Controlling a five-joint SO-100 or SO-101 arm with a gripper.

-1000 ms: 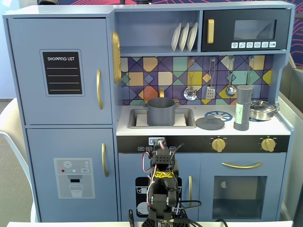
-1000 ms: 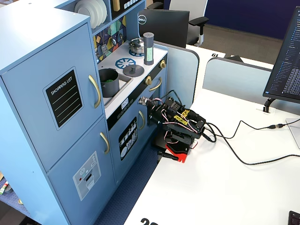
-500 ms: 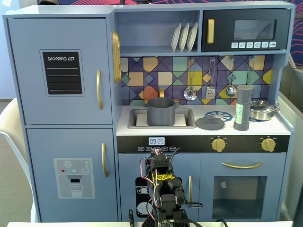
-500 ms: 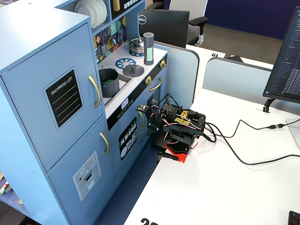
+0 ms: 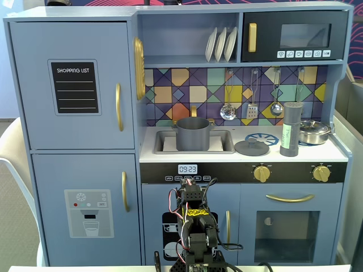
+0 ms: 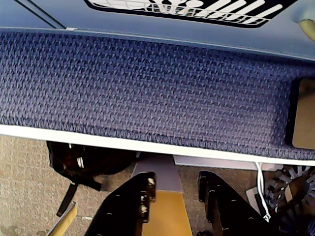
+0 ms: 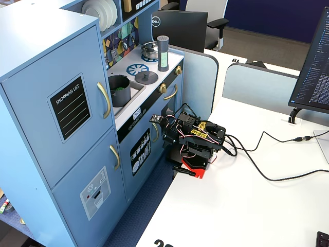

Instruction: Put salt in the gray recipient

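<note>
The salt (image 5: pixel 290 133) is a tall slim gray shaker with a pale green label, standing upright on the right of the toy kitchen's counter, also seen in the other fixed view (image 7: pixel 163 53). The gray recipient (image 5: pixel 193 134), a matte pot with small handles, sits in the sink (image 7: pixel 119 89), left of the salt. My arm (image 5: pixel 193 224) is folded low on the white table (image 7: pixel 231 206) in front of the kitchen, well below the counter. In the wrist view my gripper (image 6: pixel 177 183) points down over the table edge, open, nothing between its black fingers.
A flat gray lid (image 5: pixel 251 148) lies between pot and salt; a shiny steel pan (image 5: pixel 313 132) stands right of the salt. Utensils hang on the backsplash (image 5: pixel 276 107). Blue carpet (image 6: pixel 147 83) fills the gap between table and kitchen. Cables (image 7: pixel 267 174) trail right of the arm.
Over the last second the arm's front end dropped from the level of the clock panel and drew back from the kitchen front. Salt, pot and lid have not moved.
</note>
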